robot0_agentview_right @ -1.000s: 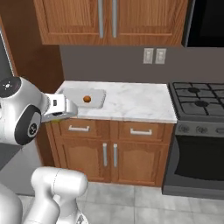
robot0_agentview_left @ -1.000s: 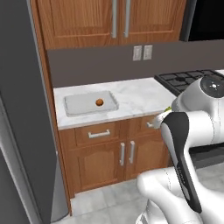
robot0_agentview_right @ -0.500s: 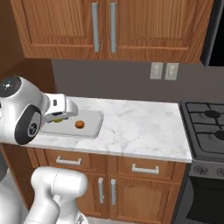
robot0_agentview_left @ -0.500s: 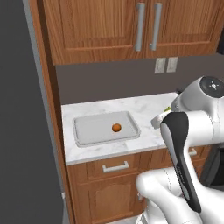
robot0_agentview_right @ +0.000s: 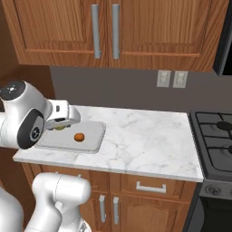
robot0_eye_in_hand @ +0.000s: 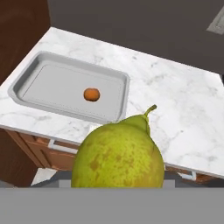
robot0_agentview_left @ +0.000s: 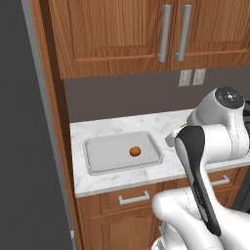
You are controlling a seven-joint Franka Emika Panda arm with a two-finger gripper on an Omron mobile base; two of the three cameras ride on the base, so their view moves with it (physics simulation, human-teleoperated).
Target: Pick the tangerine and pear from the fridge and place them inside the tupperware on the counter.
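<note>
Halfway: one fruit delivered, one in transit.
Small round orange tangerine (robot0_eye_in_hand: pixel 91 94) lies in the shallow grey-white tupperware (robot0_eye_in_hand: pixel 35 70) ahead of the gripper (robot0_agentview_right: pixel 60 126), which apparently pinches the yellow-green speckled pear (robot0_eye_in_hand: pixel 118 154).

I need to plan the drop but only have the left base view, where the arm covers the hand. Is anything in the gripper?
Observer: Yes. In the hand view the pear sits in the gripper, stem up.
Operator: Is the gripper over the tupperware?
Observer: Not quite. In the right base view the gripper is at the near left edge of the tupperware.
Operator: Is the tangerine clear of the tray walls?
Observer: Yes. The hand view shows the tangerine on the tray floor, away from every wall, with bare floor on each side.
</note>
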